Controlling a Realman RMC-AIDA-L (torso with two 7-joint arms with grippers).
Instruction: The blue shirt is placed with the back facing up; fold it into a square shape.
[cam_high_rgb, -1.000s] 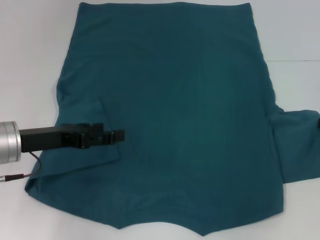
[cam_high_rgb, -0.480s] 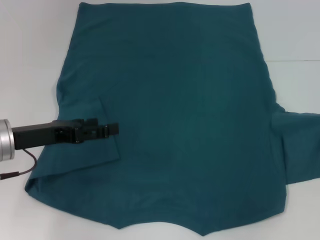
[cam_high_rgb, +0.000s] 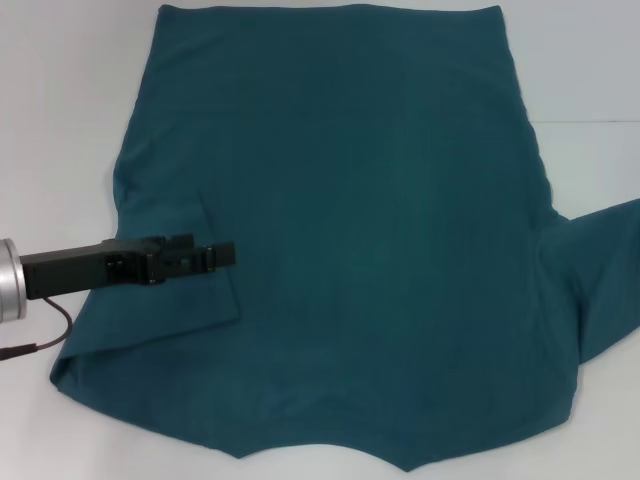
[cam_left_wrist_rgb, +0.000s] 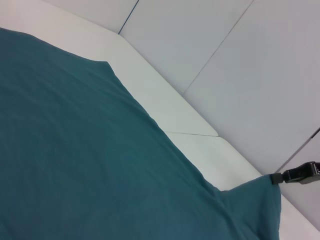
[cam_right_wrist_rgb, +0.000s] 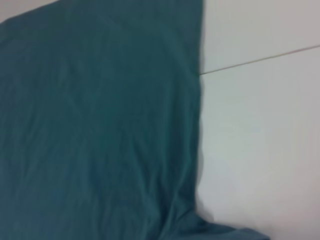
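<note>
Blue shirt (cam_high_rgb: 370, 230) lay spread flat on the white table (cam_high_rgb: 60, 120), plain side up, covering most of the surface in the head view. At its left side, the left sleeve (cam_high_rgb: 170, 300) was folded inward onto the body of the shirt, its folded edge forming a slanted crease. The left gripper (cam_high_rgb: 225, 256) reached in from the left edge, low over that folded sleeve, its dark fingers pointing toward the shirt's centre. The fingers were wide open and pinched no cloth. The middle of the shirt showed only faint wrinkles. At the right side, the right sleeve (cam_high_rgb: 600, 290) rose in a peak toward the frame's right edge, lifted off the table. In the left wrist view, the right gripper (cam_left_wrist_rgb: 299, 173) appeared far off at the tip of that raised sleeve (cam_left_wrist_rgb: 255, 200), its dark fingertip touching the cloth's corner and apparently holding it up. The right wrist view showed only the shirt's side edge (cam_right_wrist_rgb: 197, 125) against the table (cam_right_wrist_rgb: 260, 140).
</note>
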